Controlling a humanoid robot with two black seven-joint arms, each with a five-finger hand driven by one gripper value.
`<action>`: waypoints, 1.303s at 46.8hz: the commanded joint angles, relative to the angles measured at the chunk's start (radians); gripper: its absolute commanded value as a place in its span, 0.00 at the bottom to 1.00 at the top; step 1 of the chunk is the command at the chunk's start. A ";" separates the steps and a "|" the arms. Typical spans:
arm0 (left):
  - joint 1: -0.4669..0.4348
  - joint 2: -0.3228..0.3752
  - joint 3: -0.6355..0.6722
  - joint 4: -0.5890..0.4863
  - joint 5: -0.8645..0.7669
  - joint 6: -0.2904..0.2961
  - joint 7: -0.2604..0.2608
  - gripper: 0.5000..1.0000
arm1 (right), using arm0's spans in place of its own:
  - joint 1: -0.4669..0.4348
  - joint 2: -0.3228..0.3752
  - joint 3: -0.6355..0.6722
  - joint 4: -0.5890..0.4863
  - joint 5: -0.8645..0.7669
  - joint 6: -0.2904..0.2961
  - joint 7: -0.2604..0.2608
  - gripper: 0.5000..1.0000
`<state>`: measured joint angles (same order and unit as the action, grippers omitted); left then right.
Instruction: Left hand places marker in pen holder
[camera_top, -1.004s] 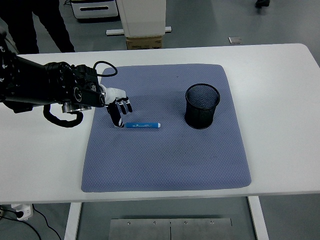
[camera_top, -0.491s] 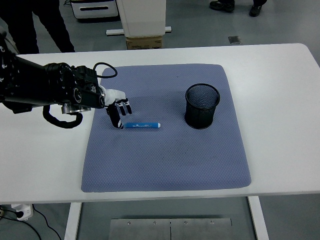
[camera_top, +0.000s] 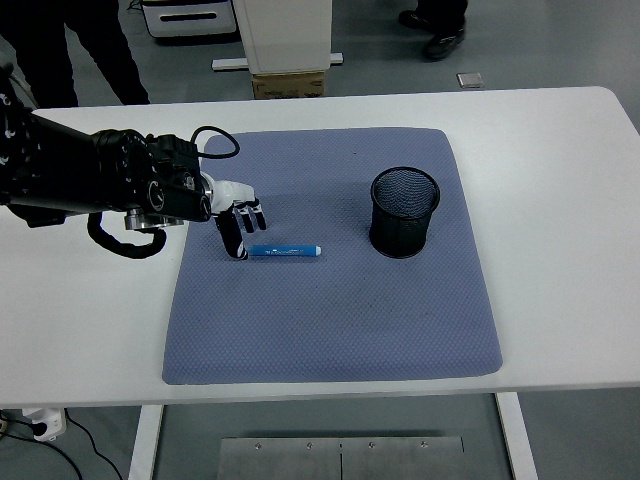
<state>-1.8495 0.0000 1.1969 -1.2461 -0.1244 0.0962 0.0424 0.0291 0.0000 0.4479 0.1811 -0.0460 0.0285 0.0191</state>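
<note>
The black mesh pen holder (camera_top: 405, 211) stood empty while the left robot hand (camera_top: 236, 218), fingers loosely spread downward, touched the blue marker's (camera_top: 285, 250) left end

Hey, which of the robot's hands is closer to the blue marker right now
Left. The left hand is on the blue mat with its fingertips pointing down at the marker's left end, not yet gripping it. The right hand is out of view.
</note>
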 joint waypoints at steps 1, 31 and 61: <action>0.001 0.000 0.000 0.001 0.002 0.020 -0.001 0.52 | 0.000 0.000 0.000 0.000 0.000 -0.001 -0.001 1.00; 0.001 0.000 -0.007 -0.015 0.019 0.033 -0.001 0.52 | 0.000 0.000 0.000 0.000 0.000 0.001 0.001 1.00; 0.004 0.000 -0.005 -0.016 0.058 0.036 -0.002 0.38 | 0.000 0.000 0.000 0.000 0.000 -0.001 0.001 1.00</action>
<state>-1.8455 0.0000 1.1912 -1.2614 -0.0677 0.1322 0.0398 0.0291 0.0000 0.4479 0.1818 -0.0462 0.0286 0.0190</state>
